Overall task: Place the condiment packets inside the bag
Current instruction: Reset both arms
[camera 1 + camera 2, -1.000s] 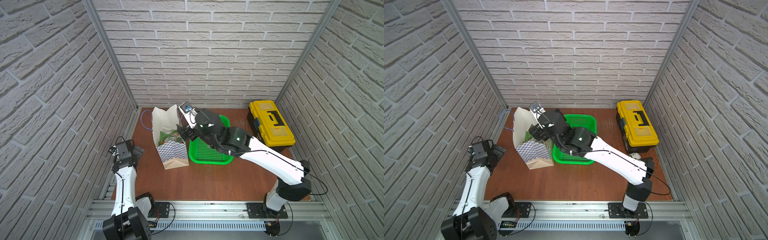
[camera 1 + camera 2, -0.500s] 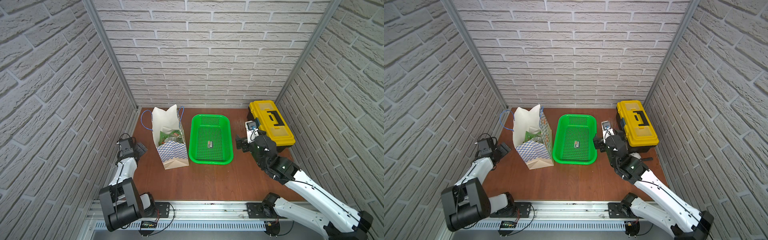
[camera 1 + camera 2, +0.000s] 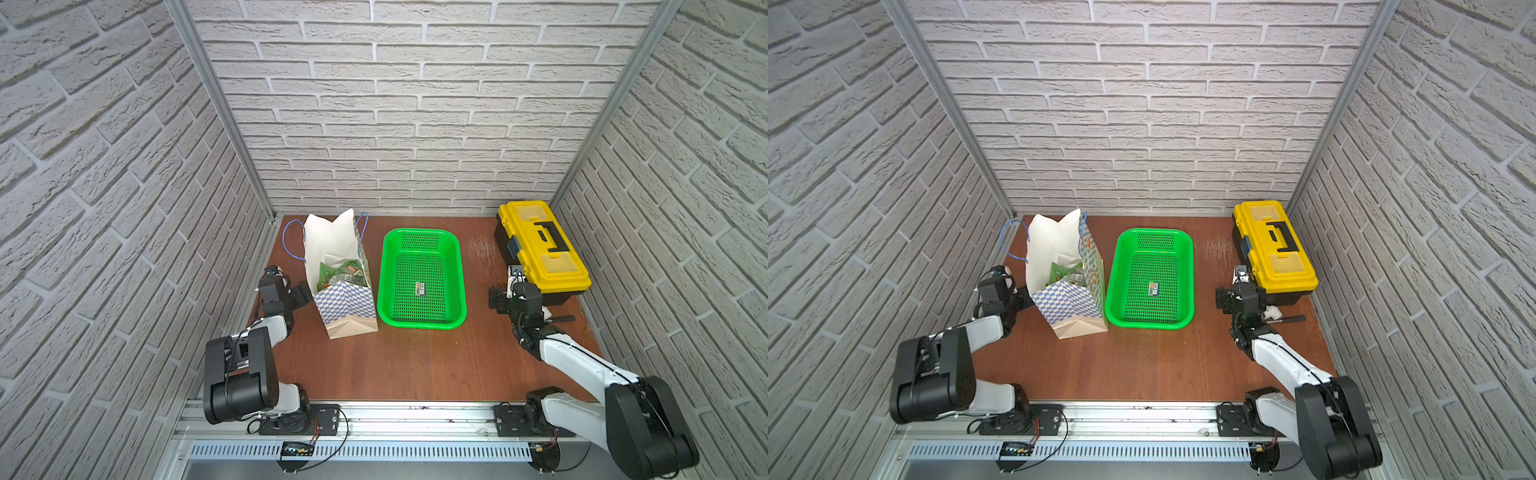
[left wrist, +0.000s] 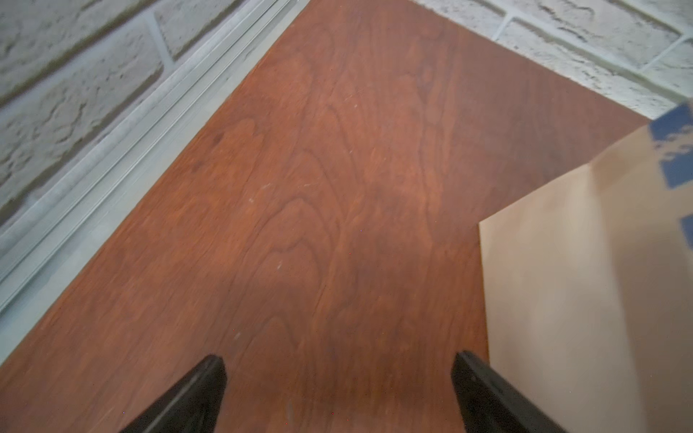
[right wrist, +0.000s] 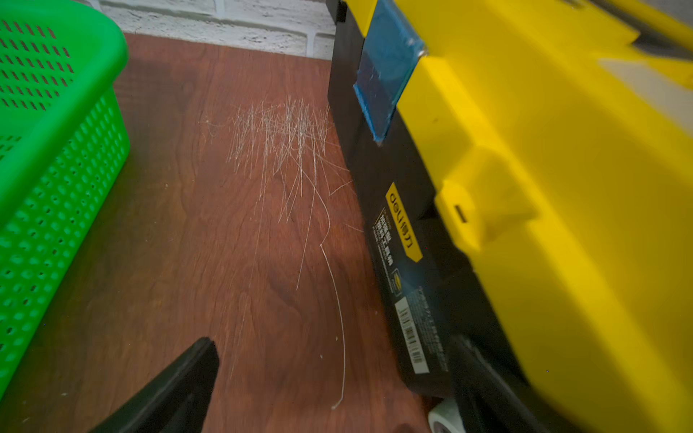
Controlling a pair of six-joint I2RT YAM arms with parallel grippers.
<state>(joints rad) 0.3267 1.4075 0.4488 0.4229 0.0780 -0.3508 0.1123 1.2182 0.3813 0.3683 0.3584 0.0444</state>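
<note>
The bag (image 3: pixel 345 303) (image 3: pixel 1067 301) stands upright and open at the left of the table, blue cord handles at its top. Green condiment packets (image 3: pixel 343 272) (image 3: pixel 1065 272) lie inside it, seen in both top views. My left gripper (image 3: pixel 303 293) (image 3: pixel 1023 297) sits low beside the bag's left side, open and empty. In the left wrist view its fingers (image 4: pixel 210 378) frame bare wood, with the bag (image 4: pixel 581 300) close by. My right gripper (image 3: pixel 496 299) (image 3: pixel 1223 299) (image 5: pixel 335 348) is open and empty between the basket and the toolbox.
A green perforated basket (image 3: pixel 419 324) (image 5: pixel 56 187) stands right of the bag, holding only a small barcode sticker (image 3: pixel 421 288). A yellow toolbox (image 3: pixel 540 249) (image 5: pixel 562 187) sits at the back right, touching distance from my right gripper. Brick walls close three sides.
My right arm has pulled back from over the bag and basket to the right side by the toolbox. My left arm has folded down beside the bag. Both grippers stayed open.
</note>
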